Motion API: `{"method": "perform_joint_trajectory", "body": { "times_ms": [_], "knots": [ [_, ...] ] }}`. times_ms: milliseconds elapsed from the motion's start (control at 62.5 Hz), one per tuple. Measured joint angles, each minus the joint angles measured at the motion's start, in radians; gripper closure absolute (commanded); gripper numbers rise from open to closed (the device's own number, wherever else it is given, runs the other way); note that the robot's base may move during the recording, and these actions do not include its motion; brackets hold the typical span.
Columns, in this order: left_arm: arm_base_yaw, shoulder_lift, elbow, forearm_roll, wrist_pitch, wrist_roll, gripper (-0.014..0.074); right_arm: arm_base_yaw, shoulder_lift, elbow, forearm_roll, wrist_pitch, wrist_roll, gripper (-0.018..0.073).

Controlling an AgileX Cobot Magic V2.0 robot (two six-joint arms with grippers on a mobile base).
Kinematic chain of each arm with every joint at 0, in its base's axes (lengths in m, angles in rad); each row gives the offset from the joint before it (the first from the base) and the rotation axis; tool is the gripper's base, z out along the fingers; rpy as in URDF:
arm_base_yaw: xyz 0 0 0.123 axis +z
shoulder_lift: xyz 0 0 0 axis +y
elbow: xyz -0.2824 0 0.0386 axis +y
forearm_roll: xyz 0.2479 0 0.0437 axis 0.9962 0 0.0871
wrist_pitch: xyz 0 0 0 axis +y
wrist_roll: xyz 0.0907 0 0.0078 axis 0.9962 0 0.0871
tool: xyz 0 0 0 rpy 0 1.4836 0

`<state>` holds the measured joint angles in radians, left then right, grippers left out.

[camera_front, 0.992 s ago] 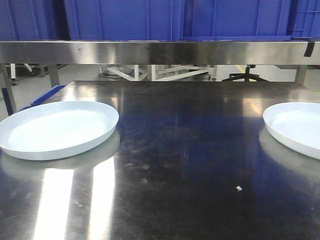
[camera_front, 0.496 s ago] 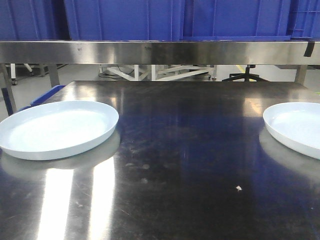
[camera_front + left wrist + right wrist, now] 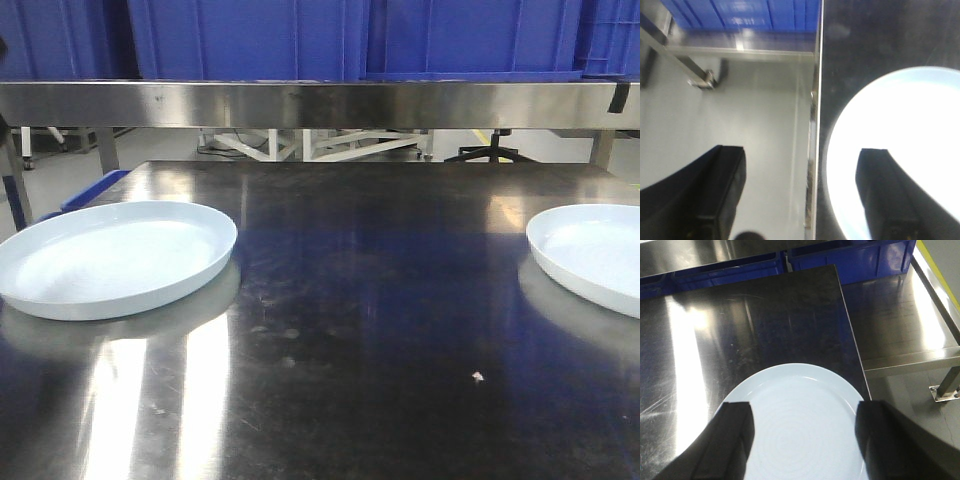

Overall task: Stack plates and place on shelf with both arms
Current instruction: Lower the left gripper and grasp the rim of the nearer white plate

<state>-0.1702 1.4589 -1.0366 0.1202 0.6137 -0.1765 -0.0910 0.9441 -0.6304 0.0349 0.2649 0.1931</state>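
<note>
Beneath my left gripper [image 3: 805, 200], the left plate [image 3: 910, 115] lies flat on the steel table [image 3: 865, 30], its rim just beside the table's side edge. My jaws there stand wide apart and hold nothing: one finger [image 3: 887, 195] hangs over the plate, while the other reaches out past the edge, over the grey floor [image 3: 755, 115]. That view is blurred, but the inner finger does not touch the plate. Under my right gripper [image 3: 807, 440], likewise spread and empty, the right plate [image 3: 800, 400] sits between the two fingers. Its rim lies just beside the table edge on my outer side, and beyond that edge runs a lower steel ledge [image 3: 900, 315]. Ahead of those fingers the tabletop stretches up to the blue crates [image 3: 850, 260]. Seen from the front, the two plates lie well apart at opposite sides, with a broad span of dark steel between them. A steel shelf rail [image 3: 320, 103] crosses above the table's far edge.
</note>
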Motion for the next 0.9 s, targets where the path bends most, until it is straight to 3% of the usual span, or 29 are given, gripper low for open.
{"method": "perform_joint_trajectory", "body": {
  "times_ms": [672, 768, 864, 896],
  "knots": [
    [0.000, 0.280, -0.009, -0.056, -0.141, -0.004, 0.0118, 0.000, 0.000, 0.000, 0.000, 0.006, 0.000, 0.0017],
    [-0.002, 0.291, -0.013, -0.065, -0.159, -0.006, 0.0259, 0.000, 0.000, 0.000, 0.000, 0.010, 0.000, 0.0017],
    [-0.007, 0.297, -0.015, -0.073, -0.171, -0.008, 0.0535, 0.000, 0.000, 0.000, 0.000, 0.012, 0.000, 0.0017],
    [-0.008, 0.296, -0.015, -0.074, -0.173, -0.008, 0.0500, 0.000, 0.000, 0.000, 0.000, 0.014, 0.000, 0.0017]
  ]
}}
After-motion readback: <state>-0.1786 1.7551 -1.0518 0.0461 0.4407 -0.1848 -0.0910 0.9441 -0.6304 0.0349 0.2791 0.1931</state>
